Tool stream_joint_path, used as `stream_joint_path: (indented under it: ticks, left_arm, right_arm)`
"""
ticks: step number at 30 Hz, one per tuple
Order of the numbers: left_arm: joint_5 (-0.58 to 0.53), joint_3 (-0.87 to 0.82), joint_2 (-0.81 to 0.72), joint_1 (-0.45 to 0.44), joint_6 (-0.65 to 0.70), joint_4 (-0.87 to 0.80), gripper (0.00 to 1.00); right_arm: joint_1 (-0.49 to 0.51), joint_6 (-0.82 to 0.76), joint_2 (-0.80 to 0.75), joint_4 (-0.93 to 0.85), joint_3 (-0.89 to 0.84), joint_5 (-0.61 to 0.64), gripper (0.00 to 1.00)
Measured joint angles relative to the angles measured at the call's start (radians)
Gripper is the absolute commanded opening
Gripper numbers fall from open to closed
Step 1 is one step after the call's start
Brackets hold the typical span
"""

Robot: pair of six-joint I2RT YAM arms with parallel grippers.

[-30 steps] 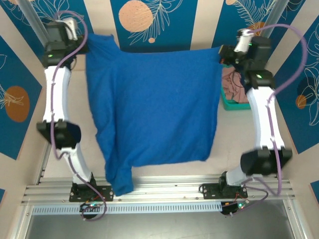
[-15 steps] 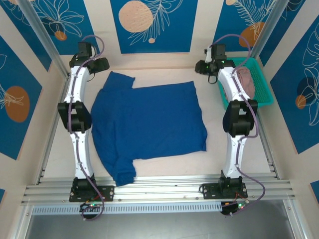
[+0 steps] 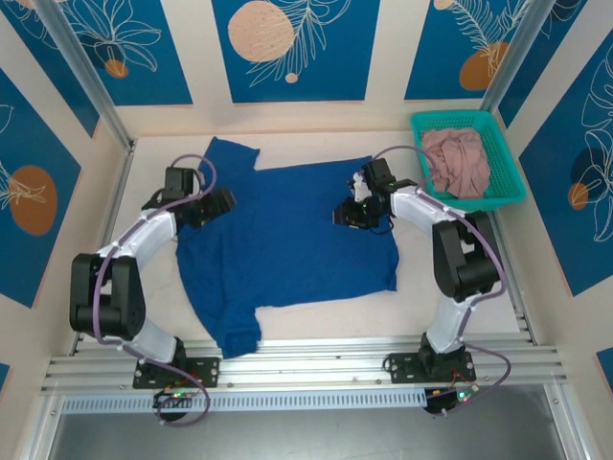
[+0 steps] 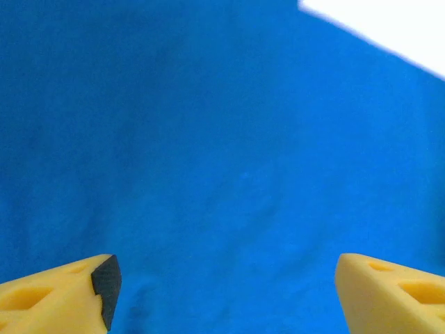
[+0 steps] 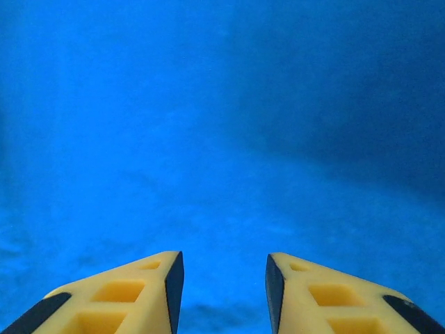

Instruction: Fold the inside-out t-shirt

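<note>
Left hand (image 3: pixel 218 203), seen from above, hovers over the left side of the inside-out t-shirt (image 3: pixel 287 254), released and gripping nothing. The right hand (image 3: pixel 347 213) sits low over the shirt's far-right part, also empty. The shirt lies spread across the middle of the bench (image 3: pixel 316 321), one sleeve pointing to the far left and the other near the left arm's base. The pink garment (image 3: pixel 455 161) lies apart in the teal basket (image 3: pixel 514 196).

Left wrist view: fingers wide apart, blue cloth beneath, and a corner of bare bench at top right.

Right wrist view: jaws part-way apart with nothing between them, and cloth everywhere below.

The risk, as I judge it, is that a pinch taken this far in from the edge gathers only a wrinkle or one layer. Uneven grips would then skew the fold.
</note>
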Motion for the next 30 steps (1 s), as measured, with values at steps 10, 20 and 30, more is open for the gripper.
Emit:
stream_joint_path:
  ticks: [10,20,30]
  left_arm:
    - [-0.037,0.051,0.228,0.018,0.012,0.06,0.81]
    - [0.006,0.391,0.495,0.002,0.024,0.034,0.81]
    - [0.014,0.545,0.529,-0.002,0.073,-0.079,0.86]
  right_arm:
    - [-0.134,0.035,0.206,-0.017,0.135,-0.02,0.33]
    - [-0.242,0.07,0.367,-0.134,0.442,0.005,0.29]
    - [-0.24,0.023,0.276,-0.161,0.457,0.047,0.37]
